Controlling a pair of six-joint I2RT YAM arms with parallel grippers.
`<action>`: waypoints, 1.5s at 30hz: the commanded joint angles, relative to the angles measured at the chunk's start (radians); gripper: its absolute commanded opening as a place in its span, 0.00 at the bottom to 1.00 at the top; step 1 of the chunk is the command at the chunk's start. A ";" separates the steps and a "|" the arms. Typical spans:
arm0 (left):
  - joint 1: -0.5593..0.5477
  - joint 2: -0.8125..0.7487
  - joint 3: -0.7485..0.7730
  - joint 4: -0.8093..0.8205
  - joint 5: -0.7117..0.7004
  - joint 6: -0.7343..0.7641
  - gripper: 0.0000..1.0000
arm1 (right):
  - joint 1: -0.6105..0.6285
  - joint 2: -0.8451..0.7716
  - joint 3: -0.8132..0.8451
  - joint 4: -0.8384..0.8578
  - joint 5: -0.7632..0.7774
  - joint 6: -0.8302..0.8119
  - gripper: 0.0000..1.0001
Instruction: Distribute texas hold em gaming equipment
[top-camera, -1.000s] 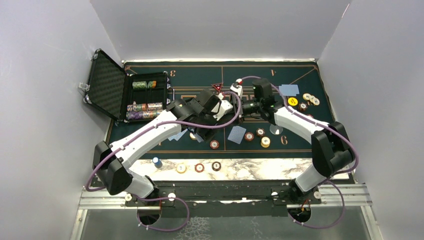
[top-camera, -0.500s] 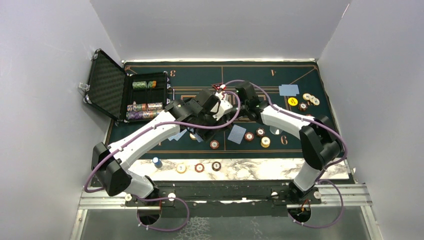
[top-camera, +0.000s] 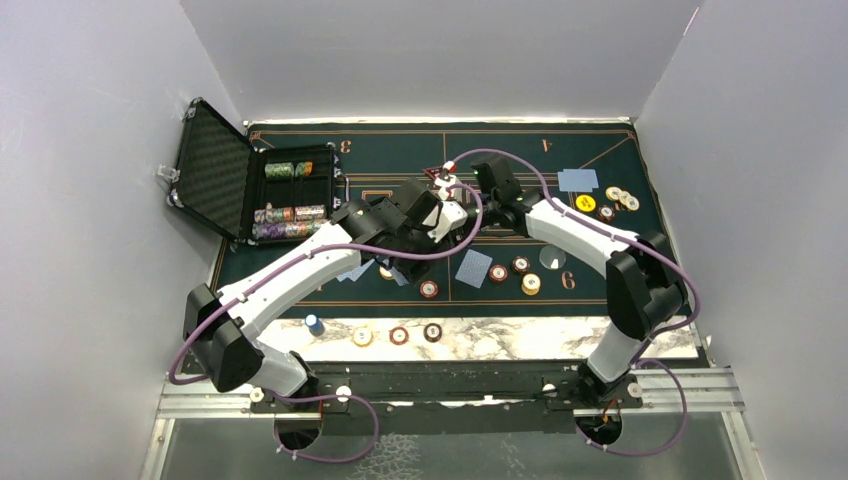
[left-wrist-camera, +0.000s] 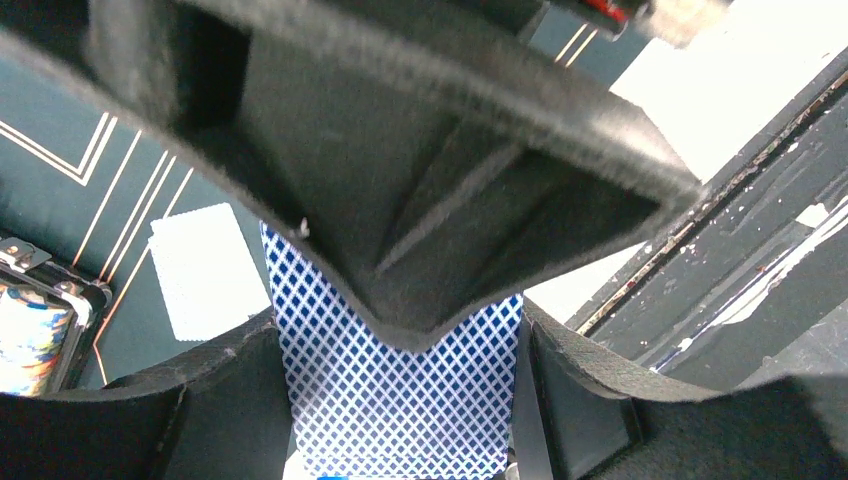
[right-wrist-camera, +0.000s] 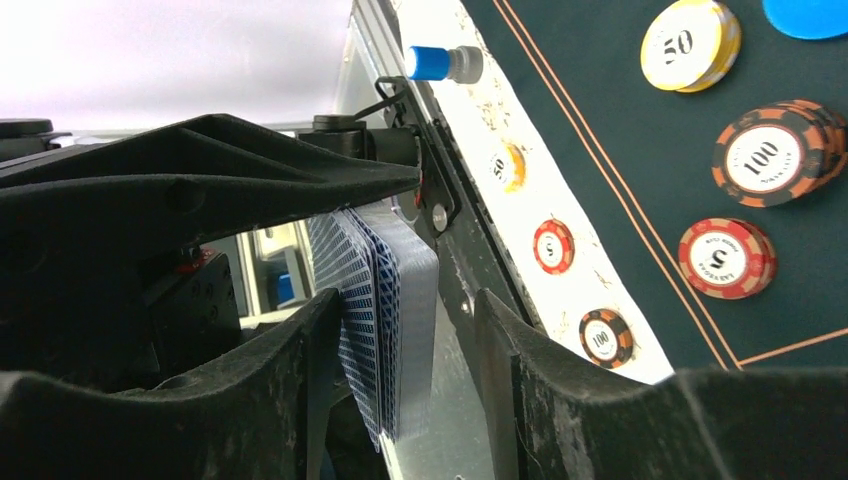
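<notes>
- Playing cards (left-wrist-camera: 400, 400), a blue-backed deck, hung above the middle of the green mat (top-camera: 400, 150), pinched by their edges in the left gripper (left-wrist-camera: 398, 445), probably so that one could be drawn off.
- Right gripper (right-wrist-camera: 405, 300) stood spread around the deck's end, closing on nothing.
- Dealt cards (top-camera: 474, 267) and chips (top-camera: 529, 283) lay on the mat to the near right.
- An open case (top-camera: 215, 170) sat at the far left, out of the way.

Lab test booth, white walls (top-camera: 100, 150), aluminium rail (top-camera: 195, 402)

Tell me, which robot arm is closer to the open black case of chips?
Left. The left arm runs alongside the black case, at its near right corner; the right arm lies over the right half of the mat, reaching only its centre.
</notes>
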 joint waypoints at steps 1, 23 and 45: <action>-0.001 -0.025 0.015 0.027 0.010 0.006 0.00 | -0.036 -0.020 0.014 -0.100 0.096 -0.075 0.52; -0.002 -0.018 0.006 0.035 0.010 0.014 0.00 | -0.177 -0.140 -0.133 0.132 -0.204 0.105 0.64; -0.001 -0.006 0.019 0.039 0.018 0.012 0.00 | -0.132 -0.061 -0.181 0.373 -0.250 0.287 0.36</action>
